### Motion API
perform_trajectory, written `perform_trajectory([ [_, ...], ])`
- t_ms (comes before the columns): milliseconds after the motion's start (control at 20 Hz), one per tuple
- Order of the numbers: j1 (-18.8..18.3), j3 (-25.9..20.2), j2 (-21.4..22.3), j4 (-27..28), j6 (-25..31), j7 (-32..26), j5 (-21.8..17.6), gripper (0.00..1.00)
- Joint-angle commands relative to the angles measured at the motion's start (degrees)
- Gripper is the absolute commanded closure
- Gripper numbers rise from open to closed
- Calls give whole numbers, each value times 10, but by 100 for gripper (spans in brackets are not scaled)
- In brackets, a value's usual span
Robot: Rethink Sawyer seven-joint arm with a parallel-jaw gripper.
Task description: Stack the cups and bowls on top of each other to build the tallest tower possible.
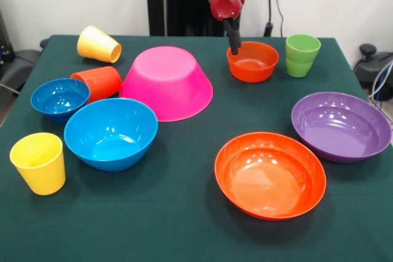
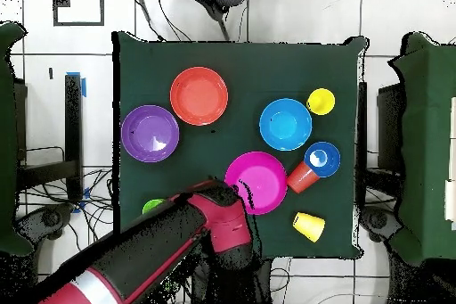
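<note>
In the front view, an upright yellow cup (image 1: 38,162) is standing at the desk's (image 1: 184,225) left edge. Behind it a small blue bowl (image 1: 59,98) is touching an orange-red cup (image 1: 98,82) lying on its side, with a second yellow cup (image 1: 98,45) tipped over farther back. A medium blue bowl (image 1: 111,133) is sitting just before the large pink bowl (image 1: 167,82), which is lying upside down. The gripper (image 1: 234,48) is hanging over the small orange bowl's (image 1: 252,61) left rim; whether it is wide or narrow I cannot tell. Right of that bowl a green cup (image 1: 302,54) is standing. Nearer, a wide orange bowl (image 1: 270,175) and purple bowl (image 1: 341,126) are resting apart.
</note>
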State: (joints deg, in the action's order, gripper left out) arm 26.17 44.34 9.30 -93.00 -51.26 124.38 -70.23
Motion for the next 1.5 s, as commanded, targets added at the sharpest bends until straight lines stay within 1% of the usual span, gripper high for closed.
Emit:
perform_trajectory([
  [50, -29, -119, -46, -34, 18, -99, 80, 0],
  [150, -33, -118, -51, -36, 13, -116, 93, 0],
  [200, -36, -118, -57, -36, 7, -130, 107, 0],
  [400, -37, -113, -77, -36, -3, -154, 136, 0],
  [600, -38, -108, -97, -34, -16, -170, 164, 0],
  [800, -39, -104, -113, -35, -35, -174, 186, 0],
  [1250, -36, -88, -136, -40, -76, -183, 215, 0],
  [1500, -23, -77, -136, -42, -81, -171, 217, 0],
])
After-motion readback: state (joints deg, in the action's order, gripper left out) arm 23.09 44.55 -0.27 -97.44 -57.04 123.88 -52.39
